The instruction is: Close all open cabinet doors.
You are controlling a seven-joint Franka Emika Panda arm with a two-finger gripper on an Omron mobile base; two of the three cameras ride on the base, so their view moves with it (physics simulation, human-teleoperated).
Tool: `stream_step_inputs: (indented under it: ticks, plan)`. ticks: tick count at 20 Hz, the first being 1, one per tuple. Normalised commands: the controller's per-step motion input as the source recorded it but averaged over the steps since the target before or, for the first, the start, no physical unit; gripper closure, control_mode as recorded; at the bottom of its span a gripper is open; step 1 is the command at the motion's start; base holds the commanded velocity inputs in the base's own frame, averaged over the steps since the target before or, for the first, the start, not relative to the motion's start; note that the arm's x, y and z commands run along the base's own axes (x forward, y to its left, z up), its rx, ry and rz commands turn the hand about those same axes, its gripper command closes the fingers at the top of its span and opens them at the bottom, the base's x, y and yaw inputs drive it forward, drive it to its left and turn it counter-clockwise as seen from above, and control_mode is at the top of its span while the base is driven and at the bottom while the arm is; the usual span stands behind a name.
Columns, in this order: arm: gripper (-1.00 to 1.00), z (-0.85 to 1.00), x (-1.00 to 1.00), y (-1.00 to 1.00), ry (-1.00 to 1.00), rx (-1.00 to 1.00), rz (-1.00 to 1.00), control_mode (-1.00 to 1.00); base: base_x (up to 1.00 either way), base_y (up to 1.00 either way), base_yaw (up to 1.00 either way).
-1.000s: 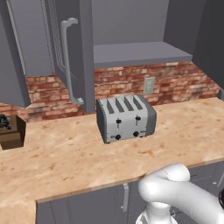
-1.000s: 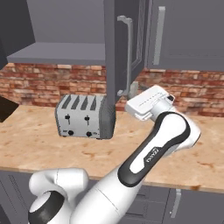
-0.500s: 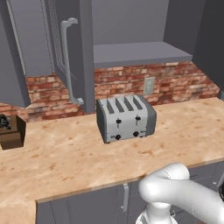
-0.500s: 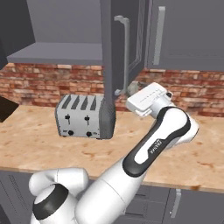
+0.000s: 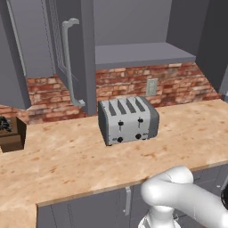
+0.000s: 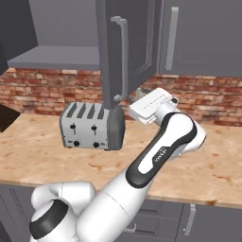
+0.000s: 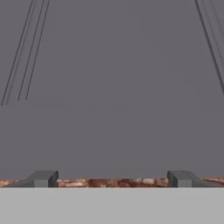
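While your gripper [image 7: 109, 178] is showing its two dark fingertips [image 7: 43, 178] spread wide apart at the bottom of the hand view, nothing is sitting between them, so it is standing released. Right ahead of those tips a flat slate-grey face is filling that view, with a thin strip of red brick level with them.

Looking at the right base view, you are seeing the white hand at centre frame, tucked just behind the lower edge of the open cabinet door [image 6: 128, 52]; whether it is touching the door, you cannot tell. That door is swinging out from the upper centre of the frame, its long silver bar handle [image 6: 122, 56] facing the camera. In the left base view another door [image 5: 71, 49] is hanging open at upper left.

Below it, the silver four-slot toaster [image 5: 128, 120] is sitting on the wooden counter [image 5: 62, 164] against the brick wall [image 5: 129, 84]. Another upper door [image 6: 203, 35] is lying flush at upper right of the right base view.
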Motion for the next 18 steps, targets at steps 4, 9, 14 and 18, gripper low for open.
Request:
stream_step_inputs:
  ticks: [4,9,14,18]
  plan:
    - [-1.00,0.00,0.04,0.28,0.00,0.00,-0.06,-1.00,0.00,0.00,0.00]
    - [-1.00,0.06,0.13,0.23,0.00,0.00,-0.08,-1.00,0.00,0.00,0.00]
    - [-1.00,0.07,0.20,0.27,0.00,0.00,-0.08,-1.00,0.00,0.00,0.00]
    - [-1.00,0.02,0.21,0.30,0.00,0.00,-0.08,-1.00,0.00,0.00,0.00]
